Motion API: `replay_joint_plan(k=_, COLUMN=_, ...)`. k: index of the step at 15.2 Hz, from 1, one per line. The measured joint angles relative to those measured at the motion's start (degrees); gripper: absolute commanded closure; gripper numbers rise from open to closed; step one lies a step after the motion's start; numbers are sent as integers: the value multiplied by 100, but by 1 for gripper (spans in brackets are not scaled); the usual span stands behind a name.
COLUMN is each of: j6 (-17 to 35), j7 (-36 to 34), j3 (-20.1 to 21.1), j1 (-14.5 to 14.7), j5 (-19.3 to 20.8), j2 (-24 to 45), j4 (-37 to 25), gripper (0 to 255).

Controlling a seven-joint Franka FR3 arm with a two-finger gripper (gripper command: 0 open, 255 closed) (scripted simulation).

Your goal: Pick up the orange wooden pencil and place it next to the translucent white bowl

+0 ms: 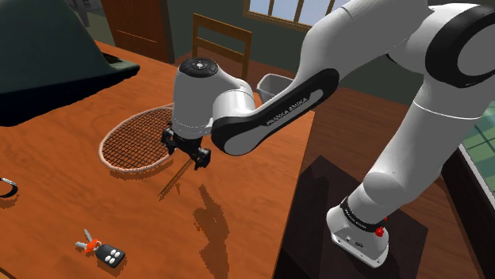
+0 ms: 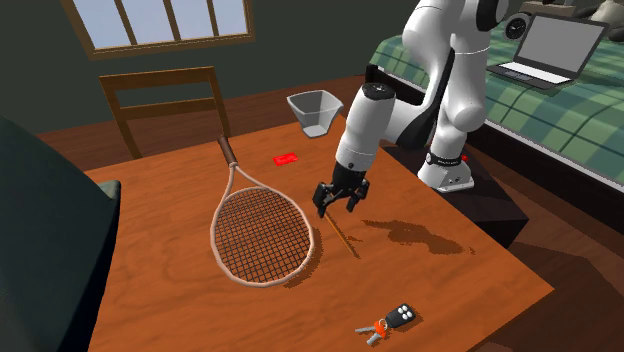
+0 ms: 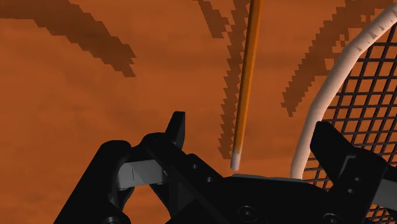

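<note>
As it lies flat, slim orange pencil (image 3: 247, 76)

Dimly lit, warm-toned render; jagged, stair-stepped shadows on tabletop (image 3: 63, 95); pale brightness at window (image 2: 165, 20); evenly sharp across all views.

More than one bit of lettering showing up
The arm (image 1: 365, 71) is carrying "FRANKA EMIKA" along its dark forearm band (image 1: 274, 120).

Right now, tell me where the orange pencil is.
The pencil lies flat on the table, just right of the racket head in the second exterior view, directly beneath the open gripper.
</note>
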State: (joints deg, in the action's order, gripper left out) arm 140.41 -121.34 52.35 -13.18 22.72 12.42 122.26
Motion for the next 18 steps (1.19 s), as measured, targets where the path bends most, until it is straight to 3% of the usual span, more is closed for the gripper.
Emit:
replay_joint_plan(k=4, j6=151, j7=-281, j3=-232, j1=201, j5=428, j2=334, j4=-39, gripper=0)
replay_joint_plan(k=10, j6=178, j7=-322, j3=-267, j1=232, j5=489, j2=376, j4=-40, gripper=0)
replay_joint_plan(k=11, j6=178, j7=-322, j3=-267, j1=232, j5=489, j2=376, j4=-40, gripper=255)
replay_joint_plan(k=18, j6=177, j7=-322, j3=-264, j1=232, j5=488, j2=371, j4=-40, gripper=255)
